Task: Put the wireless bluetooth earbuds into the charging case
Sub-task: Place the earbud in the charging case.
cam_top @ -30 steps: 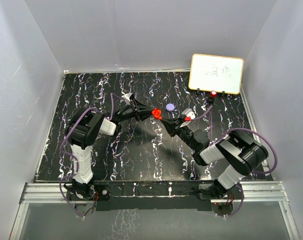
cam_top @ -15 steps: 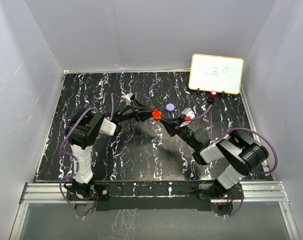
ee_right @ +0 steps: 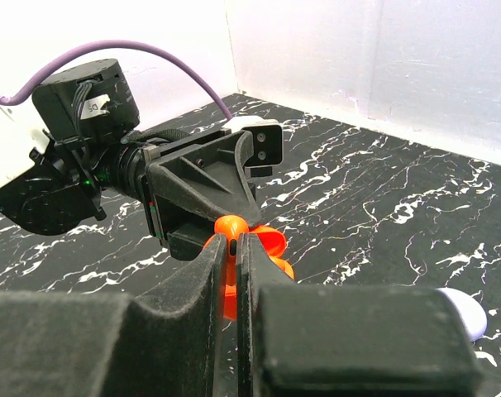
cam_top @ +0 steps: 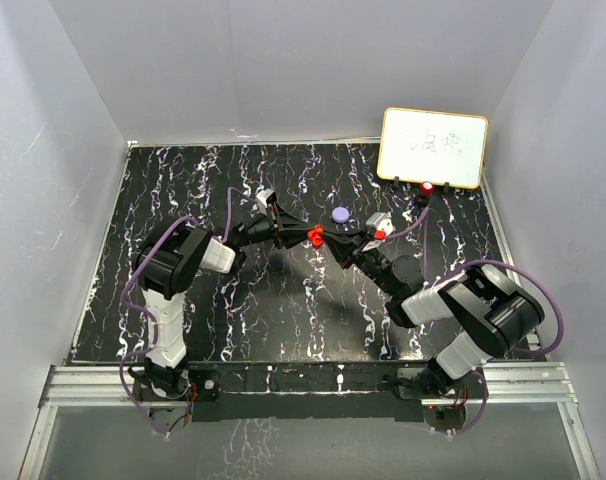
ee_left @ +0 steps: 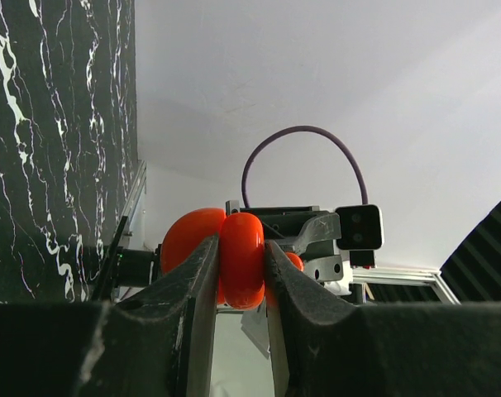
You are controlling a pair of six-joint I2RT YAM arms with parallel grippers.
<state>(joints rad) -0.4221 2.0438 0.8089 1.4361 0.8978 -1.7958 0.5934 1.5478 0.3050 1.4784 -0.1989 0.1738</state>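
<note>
Red charging case (ee_left: 240, 260): off the surface (cam_top: 183, 180), pinched edge-on in the left claw (cam_top: 307, 236); two rounded halves show, spread apart; what lies inside cannot be told
Purple case (cam_top: 341, 214): a lavender disc lying flat on the surface, just beyond the two claws, touched by neither
Left claw: partly closed, its fingers clamped on either face of one red half
Right claw (ee_right: 232, 241): clenched to a thin slit, tip to tip with the left claw
Red earbud (ee_right: 231, 223): a tiny red bit nipped at the right claw's fingertips, right against the red case's open half; whether it is seated cannot be told
Whiteboard (cam_top: 433, 148): propped at the far right corner of the surface
</note>
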